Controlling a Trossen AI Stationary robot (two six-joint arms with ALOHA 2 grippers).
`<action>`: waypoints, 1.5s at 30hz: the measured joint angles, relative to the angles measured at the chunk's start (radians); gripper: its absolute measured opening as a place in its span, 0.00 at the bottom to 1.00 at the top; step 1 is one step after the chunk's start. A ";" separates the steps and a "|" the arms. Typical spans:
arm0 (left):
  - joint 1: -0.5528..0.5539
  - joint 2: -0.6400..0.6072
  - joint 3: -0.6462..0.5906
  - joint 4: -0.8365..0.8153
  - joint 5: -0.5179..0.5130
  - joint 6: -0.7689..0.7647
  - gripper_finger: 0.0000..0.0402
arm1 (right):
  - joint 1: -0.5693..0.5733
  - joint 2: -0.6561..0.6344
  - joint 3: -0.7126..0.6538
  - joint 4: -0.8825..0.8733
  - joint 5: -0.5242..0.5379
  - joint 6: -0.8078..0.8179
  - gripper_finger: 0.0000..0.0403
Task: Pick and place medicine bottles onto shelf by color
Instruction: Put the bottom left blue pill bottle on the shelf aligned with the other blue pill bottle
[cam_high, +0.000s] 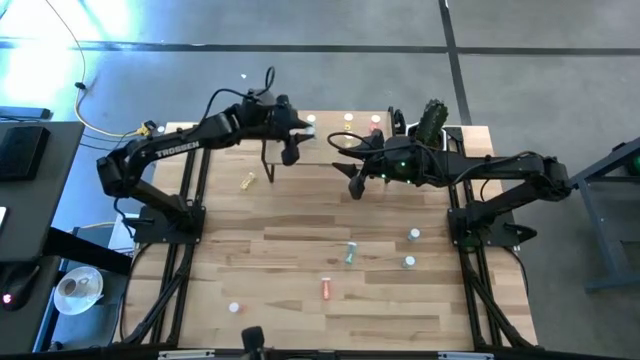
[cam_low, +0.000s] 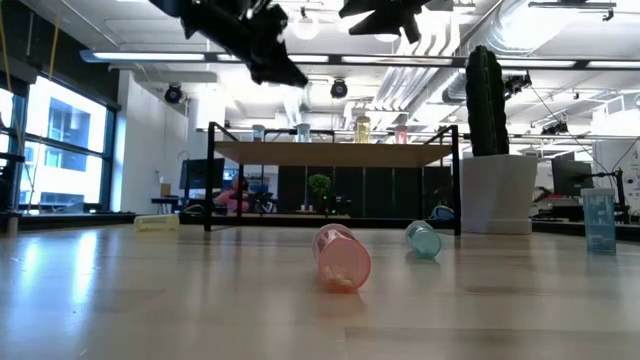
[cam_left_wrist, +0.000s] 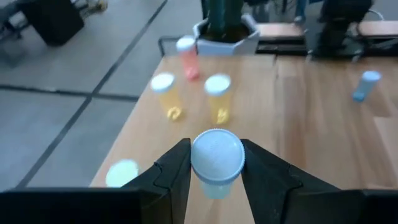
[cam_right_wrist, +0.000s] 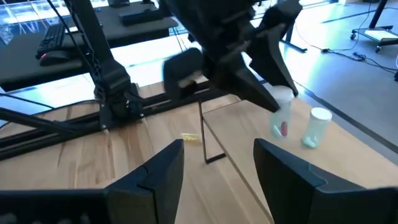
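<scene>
A: How are the two arms posed?

B: Both reach toward the far edge of the tabletop (cam_high: 300, 230). The left gripper (cam_left_wrist: 216, 163) hangs above the near left part of the shelf (cam_high: 345, 135), its jaws closed narrowly around a pale-capped bottle (cam_left_wrist: 216, 158) with a faint blue body. The right gripper (cam_right_wrist: 212, 163) hovers just in front of the shelf's middle, nothing between its jaws, which stand partly open.

A: Where are the medicine bottles, and how many?

B: On the shelf, the left wrist view shows four standing: two yellow bottles (cam_left_wrist: 218, 96), one red bottle (cam_left_wrist: 186, 56) beyond them, and one green-capped bottle (cam_left_wrist: 122, 172) near the left end. On the tabletop, seen from above, lie a yellow bottle (cam_high: 247, 181) near the left arm, a green bottle (cam_high: 350, 252) and a red bottle on its side (cam_high: 326, 289) toward the middle, two pale-capped bottles (cam_high: 413, 234) on the right, and one small pale bottle (cam_high: 234, 308) near the front left. That makes ten loose, plus the one held.

A: Anything else, or any writing?

B: A cactus in a white pot (cam_high: 432, 120) stands at the shelf's right end. The left arm (cam_high: 175, 150) carries the white word "TROSSEN".
</scene>
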 joint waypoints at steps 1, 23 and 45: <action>0.006 0.012 0.000 0.000 0.000 -0.003 0.29 | 0.000 0.000 0.000 -0.001 0.002 0.000 0.46; 0.048 0.112 0.000 -0.021 -0.001 -0.018 0.29 | 0.000 0.000 0.000 -0.006 0.002 0.000 0.46; 0.043 0.118 -0.001 -0.027 0.001 -0.025 0.29 | 0.000 0.000 0.000 -0.006 0.003 0.009 0.46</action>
